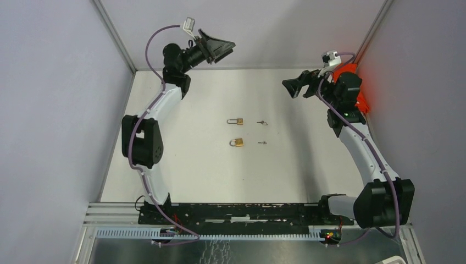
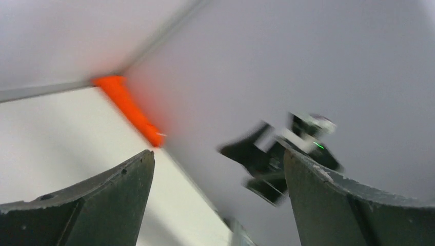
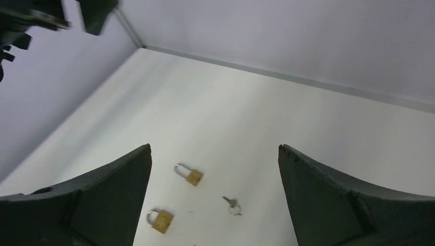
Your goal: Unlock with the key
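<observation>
The left pincer (image 1: 218, 48) and right pincer (image 1: 293, 88) are being held spread wide, well apart from the brass padlocks (image 1: 236, 121) and keys (image 1: 262, 122) on the counter (image 1: 192, 165).

Upper padlock (image 1: 237, 121) and lower padlock (image 1: 237, 143), mid-frame from above, show brassy bodies with a dull sheen and bright steel-looking shackles. Beside them the upper key (image 1: 262, 122) and lower key (image 1: 262, 143) are thin silvery metal. The table (image 1: 209, 170) is smooth matt white. The right gripper (image 3: 215, 148) has fingers (image 3: 102, 200) of dark matt plastic, scuffed pale along the edges. The rail (image 1: 110, 211) at the bottom looks like ribbed bare aluminium.
</observation>
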Motion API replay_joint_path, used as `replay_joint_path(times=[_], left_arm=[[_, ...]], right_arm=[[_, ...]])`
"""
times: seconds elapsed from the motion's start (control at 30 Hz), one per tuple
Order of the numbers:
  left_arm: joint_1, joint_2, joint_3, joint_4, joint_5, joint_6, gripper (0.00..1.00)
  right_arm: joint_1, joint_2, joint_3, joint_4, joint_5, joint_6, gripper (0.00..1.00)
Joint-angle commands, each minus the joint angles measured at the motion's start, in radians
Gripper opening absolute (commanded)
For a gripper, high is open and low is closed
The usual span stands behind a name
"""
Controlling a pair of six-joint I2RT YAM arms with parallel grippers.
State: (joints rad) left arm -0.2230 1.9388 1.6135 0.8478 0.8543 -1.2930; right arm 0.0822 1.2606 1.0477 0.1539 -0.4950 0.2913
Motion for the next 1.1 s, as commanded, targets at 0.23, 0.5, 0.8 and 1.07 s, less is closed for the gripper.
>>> replay_joint_path(times=[0.23,0.5,0.8,1.07], left_arm=[[-0.148,-0.512,-0.237,-0.722,-0.906,0.971,1.0],[-0.113,-0.412,-0.178,-1.04,-1.02,0.767,0.65],[-0.194,-0.464,-0.323,-1.204,-1.268,0.712,0.5],[-0.201,-0.58,-0.517,-1.111,-1.246,0.703,0.44]], right_arm=[[0.078,0.026,0.1,-0.249,0.253,-0.156,0.98],[0.295,0.12,0.115,-0.487,0.56,-0.283,0.98],[0.369,0.245,-0.023,-0.445,0.52,-0.244,0.79],[0.378,0.424,0.071,-0.455,0.514,-0.269,0.64]])
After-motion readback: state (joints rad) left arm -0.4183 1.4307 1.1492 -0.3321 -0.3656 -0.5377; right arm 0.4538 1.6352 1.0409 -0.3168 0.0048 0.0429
